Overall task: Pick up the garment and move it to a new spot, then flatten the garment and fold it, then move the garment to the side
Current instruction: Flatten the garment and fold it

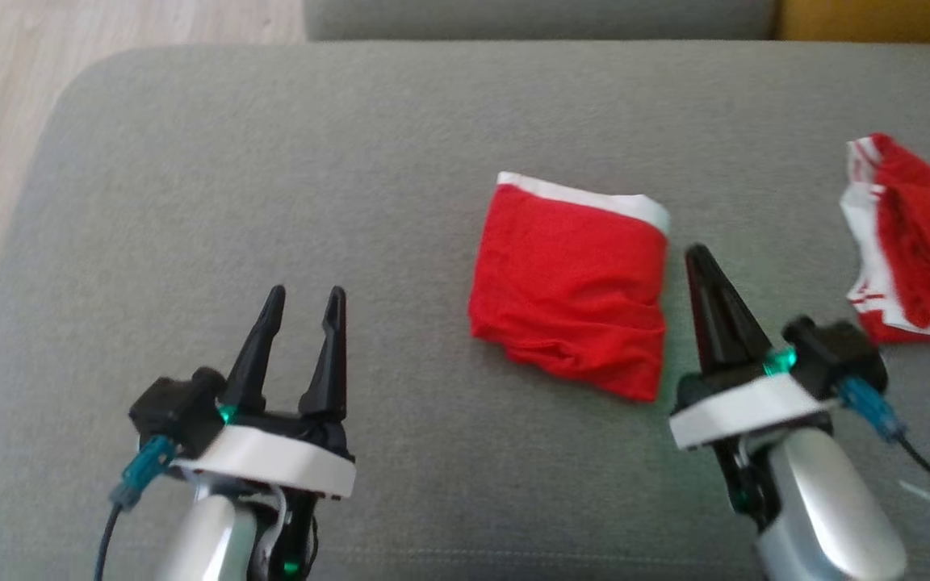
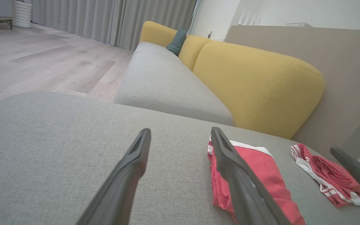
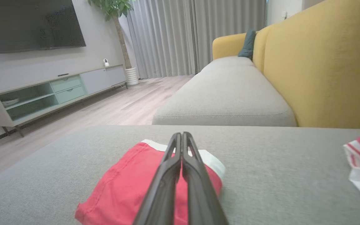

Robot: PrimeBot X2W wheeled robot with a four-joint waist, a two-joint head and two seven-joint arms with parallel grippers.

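The folded red garment (image 1: 570,282) is lying on the grey cushion (image 1: 271,161), a little right of its middle in the head view. The right tool (image 1: 699,257) is sitting just beside the garment's right edge, with a thin strip of grey showing between them. Its two fingers are pressing together and holding nothing, and their tips are pointing away from the robot toward the garment's far right corner. In the right wrist view those closed fingers are overlapping the red cloth; whether they are touching it cannot be told. The left tool (image 1: 307,294) is standing well apart to the garment's left, with its fingers spread and nothing between them. The garment is forming a near-square block, slightly longer from near to far. That long axis is running away from the robot and leaning a little to the right. Its white band (image 1: 586,196) is lying along the far edge, sloping down to the right in the head view. The rumpled folded edge is facing the robot. A second garment (image 1: 913,242), red with white trim, is lying crumpled near the cushion's right side, apart from the folded one.
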